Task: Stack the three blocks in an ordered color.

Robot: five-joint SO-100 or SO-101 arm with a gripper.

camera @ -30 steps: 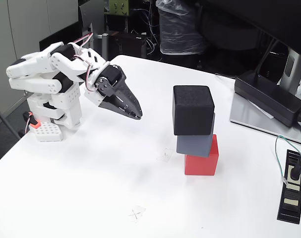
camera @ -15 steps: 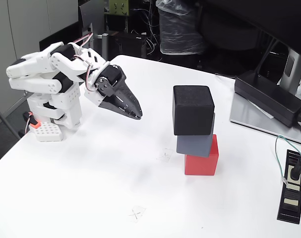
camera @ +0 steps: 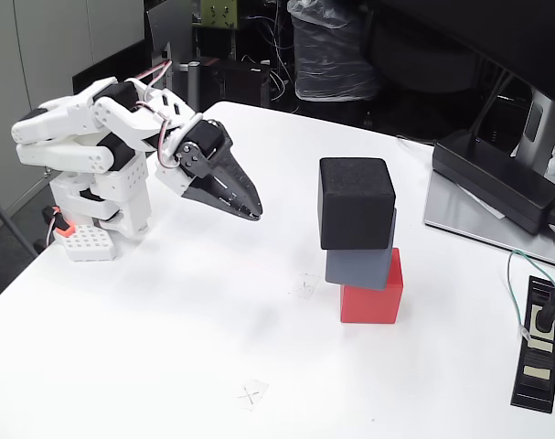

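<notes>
In the fixed view, the three blocks are seen assembled into a single column right of centre on the white table [camera: 167,366]: the red block [camera: 372,294] is seated on the surface, the grey block [camera: 359,262] is carried on it, and the black block [camera: 355,202] is placed on top. The column is not aligned; the grey block is offset to the left of the red one, and the black block overhangs the grey one on the left side (the stack appears to lean that way). The gripper [camera: 252,214] is held folded back near the arm's base at the left, well apart from the stack, with its jaws brought together to a point and nothing held between them. The stacking is judged to be complete, so the remaining risks concern stability. A collapse could be caused by the leftward overhang if the table is jolted or knocked. The top block could also be dislodged if the arm is swung out towards the column at its present height. The power brick [camera: 496,178] and the cabled strip [camera: 539,340] at the right are near the stack, and a tug on either cable could disturb the surface.
</notes>
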